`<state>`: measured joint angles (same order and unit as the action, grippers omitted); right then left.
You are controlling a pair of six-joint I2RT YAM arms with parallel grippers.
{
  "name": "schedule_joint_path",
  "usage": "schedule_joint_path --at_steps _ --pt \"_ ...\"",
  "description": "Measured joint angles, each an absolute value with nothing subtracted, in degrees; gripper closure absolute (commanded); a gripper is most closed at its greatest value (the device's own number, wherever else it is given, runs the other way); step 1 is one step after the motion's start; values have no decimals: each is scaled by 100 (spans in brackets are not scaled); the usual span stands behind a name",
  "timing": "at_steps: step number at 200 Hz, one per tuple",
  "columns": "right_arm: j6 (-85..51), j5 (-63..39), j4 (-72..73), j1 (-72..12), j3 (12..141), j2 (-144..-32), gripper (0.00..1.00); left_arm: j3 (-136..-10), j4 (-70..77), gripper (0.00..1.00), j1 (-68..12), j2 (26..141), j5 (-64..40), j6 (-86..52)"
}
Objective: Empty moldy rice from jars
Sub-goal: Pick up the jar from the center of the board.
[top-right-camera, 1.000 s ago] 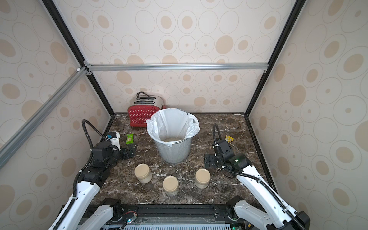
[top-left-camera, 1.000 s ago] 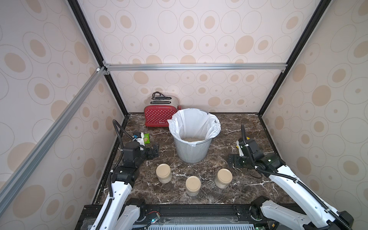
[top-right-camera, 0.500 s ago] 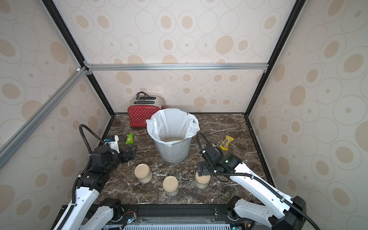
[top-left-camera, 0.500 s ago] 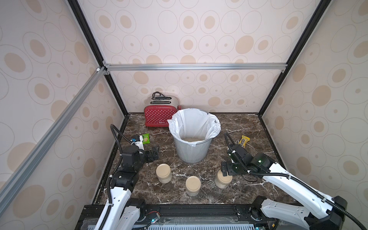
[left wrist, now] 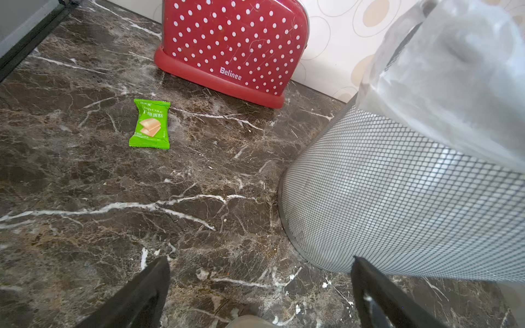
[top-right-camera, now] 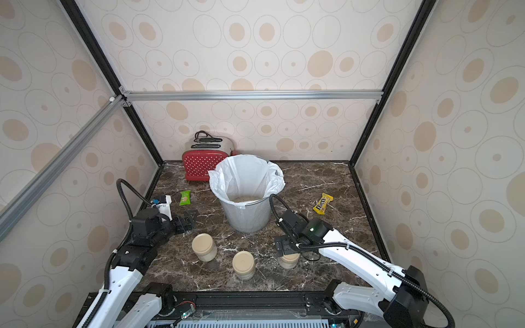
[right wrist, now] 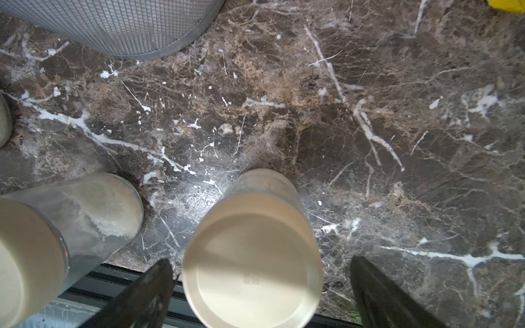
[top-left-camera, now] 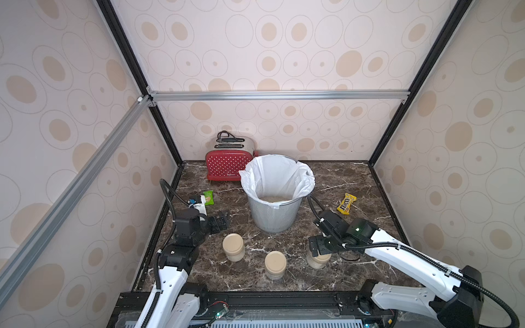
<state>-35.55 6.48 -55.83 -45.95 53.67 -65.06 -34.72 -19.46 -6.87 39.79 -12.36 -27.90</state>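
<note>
Three jars with beige lids stand in a row near the table's front edge in both top views: left jar (top-left-camera: 233,246), middle jar (top-left-camera: 275,264), right jar (top-left-camera: 318,260). My right gripper (top-left-camera: 321,247) hangs just above the right jar, open. In the right wrist view the right jar's lid (right wrist: 252,267) lies between the spread fingers of that gripper (right wrist: 261,259), with a gap on each side. Pale moldy rice (top-left-camera: 272,199) lies in the bottom of the lined mesh bin (top-left-camera: 274,217). My left gripper (top-left-camera: 222,221) stands open and holds nothing, left of the bin.
A red dotted toaster (top-left-camera: 228,167) stands at the back behind the bin. A green snack packet (top-left-camera: 208,197) lies at the left. On the right is a yellow candy packet (top-left-camera: 346,203). Loose grains dot the marble around the jars.
My right arm has swung from the right side forward and leftward to above the right jar, its gripper staying open. The left arm shifted slightly toward the front.
</note>
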Motion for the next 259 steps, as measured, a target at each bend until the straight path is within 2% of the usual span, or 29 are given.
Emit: schedule_joint_path --at_steps 127,166,209,259 --pt "-3680 403 -5454 -4692 4936 -6779 0 -3391 -1935 1 -687 3981 -1369 -3055" --pt "-3758 410 -5321 -4720 4858 -6908 9 -3387 -1935 1 -687 3981 -1406 -3070" --pt "-3846 447 -5264 -4735 4818 -6910 10 -3387 -1933 1 -687 4042 -1435 -3070" --pt "-3903 482 -5258 -4757 4814 -6912 17 -3387 -1933 1 -698 4147 -1509 -3070"
